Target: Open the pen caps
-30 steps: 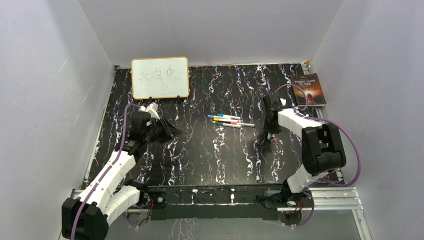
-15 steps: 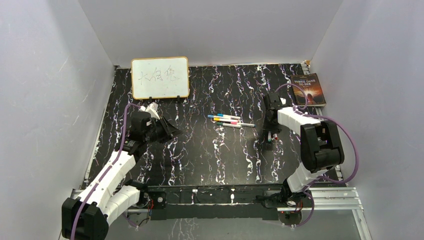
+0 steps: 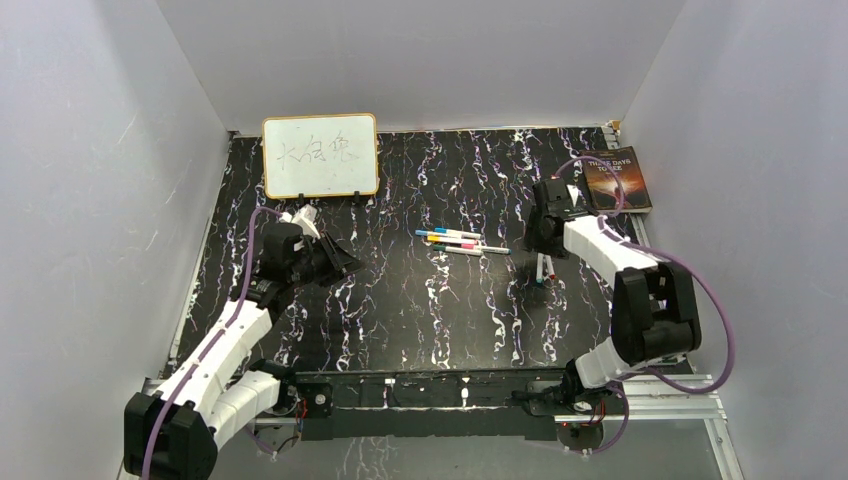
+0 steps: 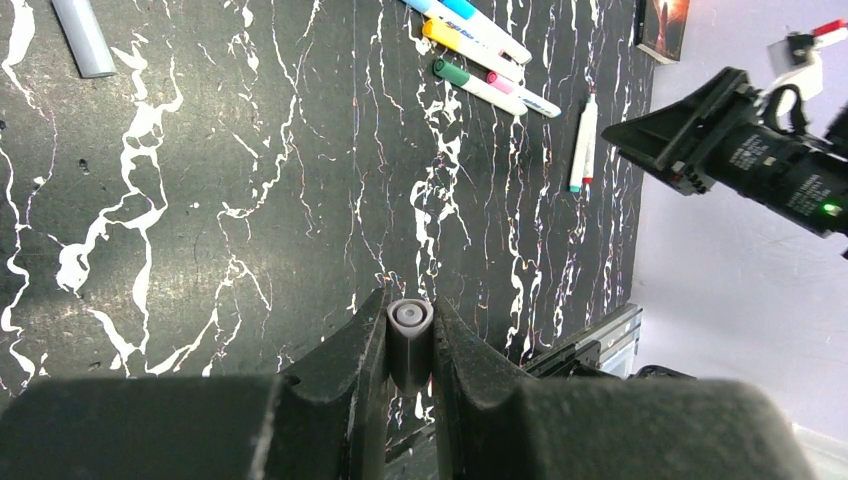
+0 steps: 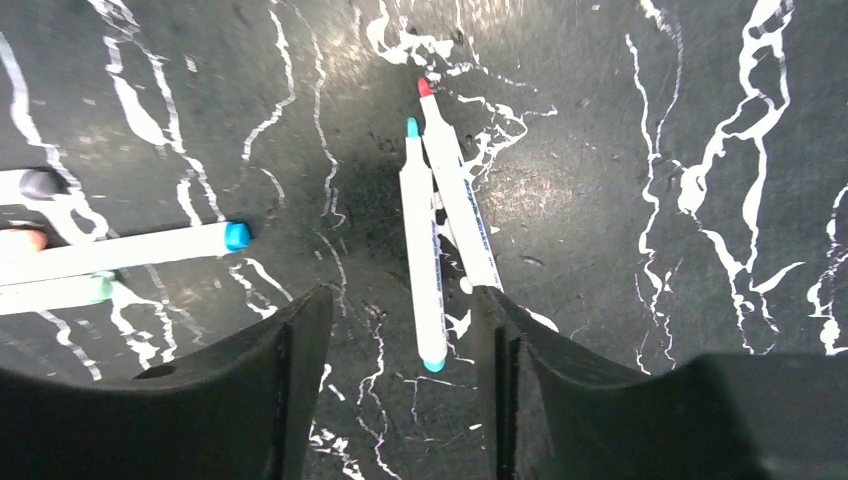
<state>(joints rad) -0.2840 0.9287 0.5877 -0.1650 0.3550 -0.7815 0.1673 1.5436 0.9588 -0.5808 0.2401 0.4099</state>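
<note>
Between the left gripper's (image 4: 409, 306) fingers a small grey cylinder (image 4: 409, 342) is pinched, shown only by that wrist's camera. Two pens (image 5: 424, 262) are framed between the right gripper's (image 5: 402, 302) parted fingers, near other pens (image 3: 460, 241) clustered mid-table.

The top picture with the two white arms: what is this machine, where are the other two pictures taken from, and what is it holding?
Those are two robot arms bolted at the near edge of a black marbled table, seen from a camera above and behind. The other two pictures come from a camera on each wrist, looking past that arm's end effector, its two-fingered grasping part. On the table are a whiteboard, a book, a cluster of pens, and two pens lying side by side. The left end effector is shut on a small grey cylinder, possibly a pen cap. The right end effector is open and empty, above the two pens.
</note>
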